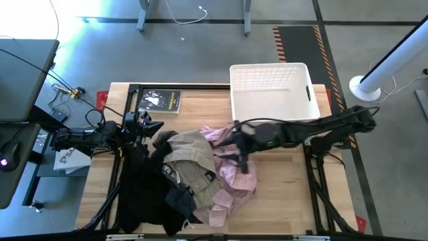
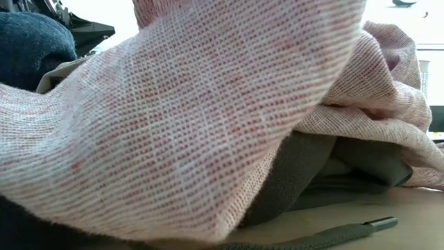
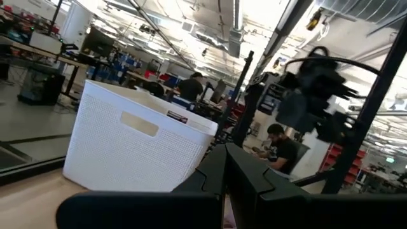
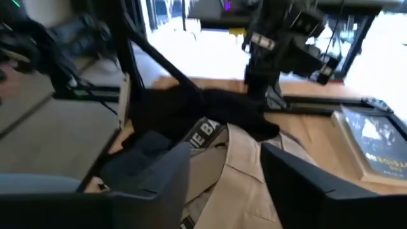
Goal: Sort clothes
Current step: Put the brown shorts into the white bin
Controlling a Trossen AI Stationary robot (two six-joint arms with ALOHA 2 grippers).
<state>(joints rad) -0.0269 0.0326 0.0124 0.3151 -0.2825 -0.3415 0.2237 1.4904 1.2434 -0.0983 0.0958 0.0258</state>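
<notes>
Clothes (image 1: 194, 177), soft black, beige-grey and pale pink fabric garments, all heaped together front-centre of the wooden table (image 1: 281, 194); white plastic lattice basket (image 1: 271, 90) looks empty. Sorting barely begun. Right gripper (image 4: 222, 178) spread open over the pink piece; left gripper (image 1: 150, 126) at the pile's edge, grip unclear.

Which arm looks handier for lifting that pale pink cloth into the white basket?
The right, probably. In the high view the right gripper hangs over the pale pink woven garment, with the white plastic lattice basket on its side. The left gripper sits by the black garment.
</notes>
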